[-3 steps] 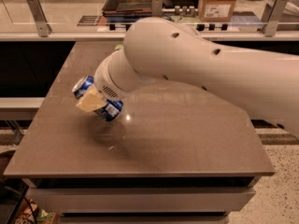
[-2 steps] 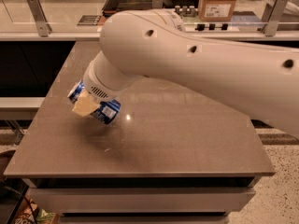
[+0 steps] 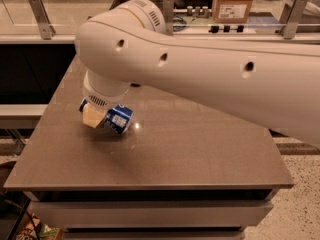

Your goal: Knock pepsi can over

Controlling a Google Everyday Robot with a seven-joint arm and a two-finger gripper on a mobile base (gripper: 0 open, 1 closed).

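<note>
White and thick, my arm [image 3: 200, 69] reaches in from the right and crosses the upper half of the view, bending down to the left part of the grey-brown table [image 3: 200, 154]. My gripper [image 3: 97, 118] sits low over that left part, just under the wrist. Its cream-coloured tip lies across the front of the pepsi can [image 3: 120, 119]. The can is dark blue and tilted, its upper end leaning left behind the gripper, with blue showing on both sides of the cream part. I cannot tell whether I am clasping the can or only pressing against it. A small white label panel faces the camera on the can's right end, but no brand name or lettering on it can be read. A bright glint lies on the tabletop just right of the can. Behind the table, on the far counter, stands a cardboard box [image 3: 235, 1] with a white sticker, and its print is also unreadable.
</note>
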